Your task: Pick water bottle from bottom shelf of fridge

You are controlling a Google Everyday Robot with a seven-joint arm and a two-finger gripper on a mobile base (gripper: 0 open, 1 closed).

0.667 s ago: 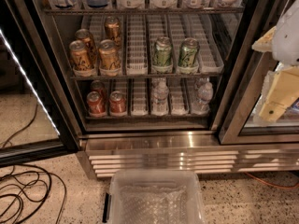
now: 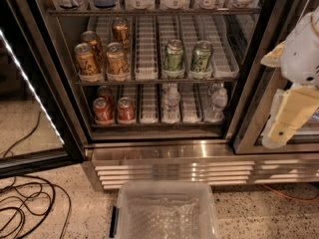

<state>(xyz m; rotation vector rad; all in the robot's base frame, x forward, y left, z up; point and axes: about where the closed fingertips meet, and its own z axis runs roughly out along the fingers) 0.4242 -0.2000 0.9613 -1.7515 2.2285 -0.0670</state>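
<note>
The fridge stands open with its steel louvred base below. On the bottom shelf two clear water bottles with white caps stand upright, one in the middle and one to the right. Three red cans stand at the shelf's left. My gripper, white arm with pale yellow parts, hangs at the right edge of the view, in front of the right door frame. It is well to the right of the bottles and holds nothing.
A clear plastic bin sits on the floor in front of the fridge base. The open door with a light strip is at left. Black cables lie on the floor left. Gold and green cans stand on the middle shelf.
My gripper has come down a little at the right edge. The bottles and cans have not moved.
</note>
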